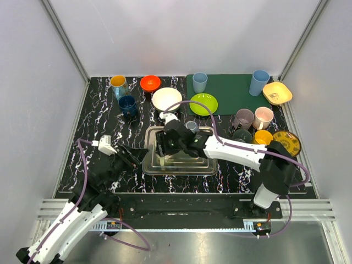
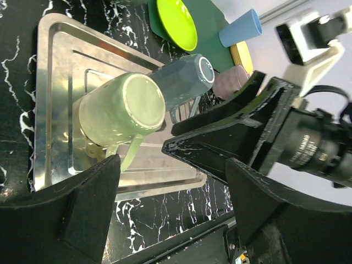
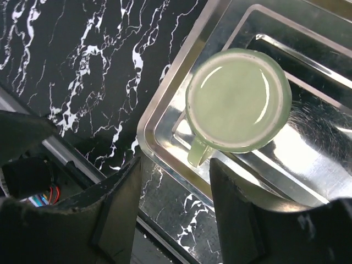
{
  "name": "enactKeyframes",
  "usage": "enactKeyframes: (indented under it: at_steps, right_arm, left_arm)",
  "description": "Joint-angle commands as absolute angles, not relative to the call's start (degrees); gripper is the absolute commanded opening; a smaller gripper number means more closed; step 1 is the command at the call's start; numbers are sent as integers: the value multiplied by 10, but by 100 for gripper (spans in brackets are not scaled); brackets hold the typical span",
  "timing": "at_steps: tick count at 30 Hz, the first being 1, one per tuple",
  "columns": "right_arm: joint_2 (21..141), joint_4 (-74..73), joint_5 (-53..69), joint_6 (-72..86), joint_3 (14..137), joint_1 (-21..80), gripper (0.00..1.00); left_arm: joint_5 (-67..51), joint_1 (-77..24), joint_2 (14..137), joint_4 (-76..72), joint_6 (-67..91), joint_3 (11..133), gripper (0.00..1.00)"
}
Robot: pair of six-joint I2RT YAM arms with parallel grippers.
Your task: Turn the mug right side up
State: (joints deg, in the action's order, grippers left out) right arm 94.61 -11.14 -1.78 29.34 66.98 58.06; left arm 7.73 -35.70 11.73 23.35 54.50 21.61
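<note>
Fingers (image 3: 124, 203) of the right gripper (image 3: 176, 176) are spread wide and hold nothing, hovering over the pale green mug (image 3: 237, 99). Mug sits base-up on the tray (image 3: 160, 110), upper right of wrist frame, handle (image 3: 197, 153) pointing lower left. Probably lining up a side grip for the flip. Left gripper (image 2: 170, 187) is also spread and empty, left of the tray, out of the way.

Bright, even overhead light. Glare flares on the steel tray (image 3: 308, 148) and the pale green mug (image 3: 238, 99). Close wrist-view fingers (image 2: 82, 209) look soft
</note>
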Motion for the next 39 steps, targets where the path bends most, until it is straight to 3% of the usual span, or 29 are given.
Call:
enactKeyframes:
  at_steps: [1, 8, 17, 31, 39]
  right_arm:
    - [1006, -314, -118, 312, 774, 606, 59]
    - [1061, -433, -192, 356, 849, 626, 63]
    - [1101, -438, -199, 403, 892, 639, 63]
    - [1158, -451, -221, 417, 967, 647, 66]
    - [1179, -427, -228, 450, 965, 610, 61]
  left_arm:
    - [118, -359, 111, 253, 561, 225, 80]
    - [207, -358, 82, 384, 589, 261, 85]
    - [301, -358, 59, 485, 690, 275, 99]
    - [301, -358, 71, 518, 692, 298, 99]
    - [297, -358, 64, 525, 697, 289, 97]
